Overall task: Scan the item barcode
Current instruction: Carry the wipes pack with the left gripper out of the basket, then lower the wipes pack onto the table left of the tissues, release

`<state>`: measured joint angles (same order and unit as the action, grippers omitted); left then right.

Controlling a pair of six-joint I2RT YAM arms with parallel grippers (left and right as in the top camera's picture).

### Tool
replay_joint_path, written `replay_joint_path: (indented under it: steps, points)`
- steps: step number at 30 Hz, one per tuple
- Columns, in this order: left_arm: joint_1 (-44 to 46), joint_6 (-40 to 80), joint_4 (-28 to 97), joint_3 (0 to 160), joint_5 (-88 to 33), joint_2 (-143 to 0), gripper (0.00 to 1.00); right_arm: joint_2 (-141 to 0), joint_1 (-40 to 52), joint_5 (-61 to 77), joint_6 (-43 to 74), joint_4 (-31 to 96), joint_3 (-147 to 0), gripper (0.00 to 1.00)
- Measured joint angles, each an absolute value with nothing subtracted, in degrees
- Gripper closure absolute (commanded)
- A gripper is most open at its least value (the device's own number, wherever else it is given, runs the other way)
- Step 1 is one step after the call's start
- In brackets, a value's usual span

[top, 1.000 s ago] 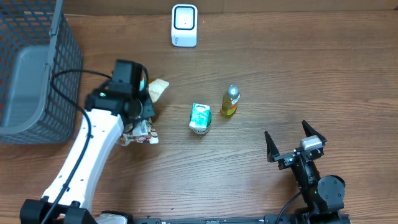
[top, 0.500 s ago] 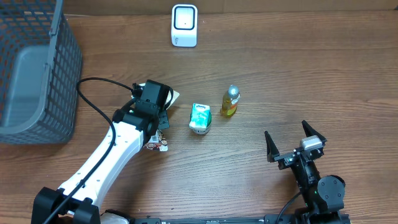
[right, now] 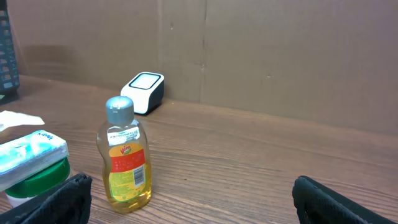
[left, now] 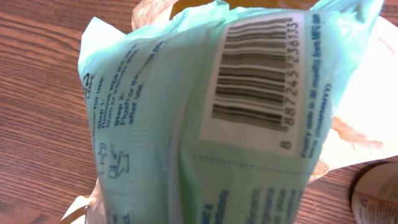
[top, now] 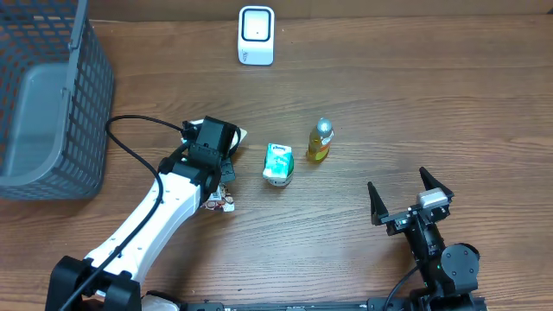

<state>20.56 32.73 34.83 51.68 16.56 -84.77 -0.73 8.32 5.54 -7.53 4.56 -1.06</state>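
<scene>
Left gripper gripping pale green soft plastic packet, jaws nearly closed on it; own fingers not showing in wrist view. Packet being held over brown wooden table, black barcode label facing wrist camera. White box-shaped scanner standing well apart, at far edge. Right gripper resting with jaws spread wide, holding nothing.

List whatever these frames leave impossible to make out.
- Left wrist: fingers of the left gripper, hidden behind the green packet that fills the frame.
- Left wrist: a round object, cut off at the lower right corner.
- Overhead: the crinkled wrapper, partly under the left arm.
- Overhead: the scanner face, too small to read.
</scene>
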Motion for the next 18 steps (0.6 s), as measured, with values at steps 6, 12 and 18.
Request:
replay_joint_path:
  steps: [6,12,18]
  points:
    - [20.6,32.8,34.5,51.7,16.6,-90.0,0.80,-0.7,8.3,5.5,-7.5,4.6,-1.1,0.00]
    - [20.6,32.8,32.7,51.7,16.4,-93.0,0.42,-0.7,8.3,5.5,-7.5,4.6,-1.1,0.00]
    - [20.6,33.0,32.6,51.7,16.3,-93.0,0.18,-0.7,8.3,5.5,-7.5,4.5,-1.1,0.00]
